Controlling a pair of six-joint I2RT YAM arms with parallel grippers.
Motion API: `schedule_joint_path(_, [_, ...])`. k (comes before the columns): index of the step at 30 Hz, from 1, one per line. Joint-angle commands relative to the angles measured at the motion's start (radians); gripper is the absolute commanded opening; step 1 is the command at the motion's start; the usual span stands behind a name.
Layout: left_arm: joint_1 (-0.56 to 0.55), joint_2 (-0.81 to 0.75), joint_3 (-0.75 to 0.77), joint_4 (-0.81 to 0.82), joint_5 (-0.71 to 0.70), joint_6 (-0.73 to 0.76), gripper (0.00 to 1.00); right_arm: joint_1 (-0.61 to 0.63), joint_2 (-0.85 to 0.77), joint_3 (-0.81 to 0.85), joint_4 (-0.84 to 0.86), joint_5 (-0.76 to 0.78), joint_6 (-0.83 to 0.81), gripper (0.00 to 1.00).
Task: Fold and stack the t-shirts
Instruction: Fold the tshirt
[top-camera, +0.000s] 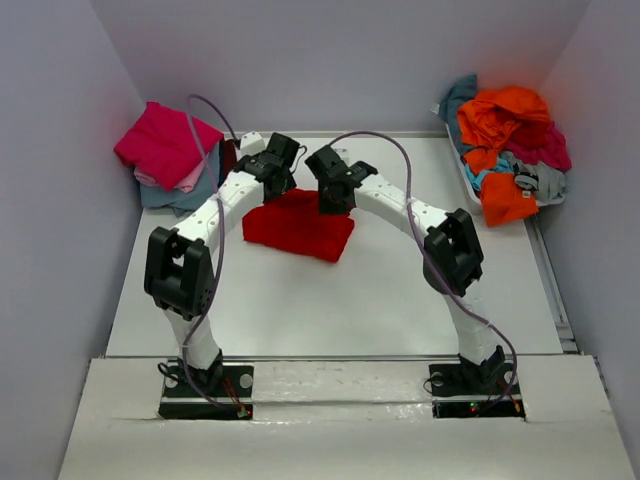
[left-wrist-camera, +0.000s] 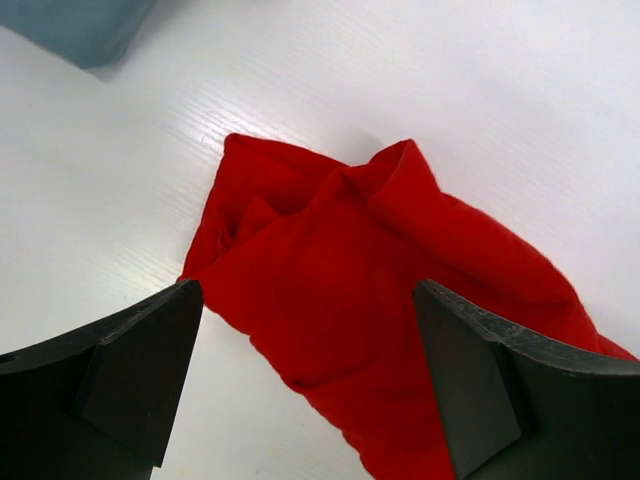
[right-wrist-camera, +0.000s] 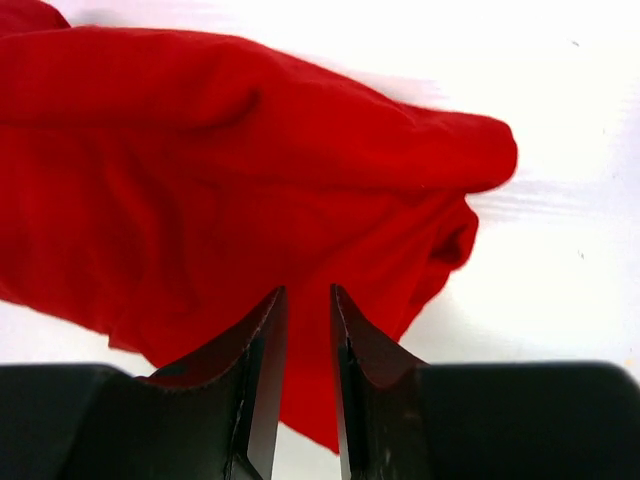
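Note:
A bright red t-shirt (top-camera: 300, 228) lies folded into a thick bundle in the middle of the white table; its crumpled end fills the left wrist view (left-wrist-camera: 380, 280) and the right wrist view (right-wrist-camera: 200, 150). My left gripper (top-camera: 283, 188) hovers over its far left edge, wide open (left-wrist-camera: 310, 370), with its fingers straddling the cloth. My right gripper (top-camera: 335, 200) hangs at the far right edge. Its jaws stand a narrow gap apart (right-wrist-camera: 308, 300), and cloth and table show through that gap. Folded t-shirts are stacked at the back left, magenta (top-camera: 160, 140) over pale pink and grey-blue (left-wrist-camera: 80, 25).
A white bin (top-camera: 470, 185) at the back right holds a loose heap of orange (top-camera: 505, 120), teal, grey and magenta shirts. Grey walls close in the table on three sides. Both arm bases sit at the near edge.

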Motion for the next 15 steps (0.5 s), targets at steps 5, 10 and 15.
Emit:
schedule_joint_path(5, [0.000,-0.139,-0.184,0.052,0.031,0.005,0.99,-0.042,0.101,0.095,0.011,0.008,-0.021,0.30])
schedule_joint_path(10, [0.000,-0.144,-0.281,0.096,0.083,-0.003,0.99,-0.062,0.146,0.132,0.007,0.007,-0.016,0.30])
schedule_joint_path(15, [0.000,-0.112,-0.301,0.127,0.099,0.006,0.99,-0.062,0.166,0.157,-0.014,-0.002,-0.006,0.29])
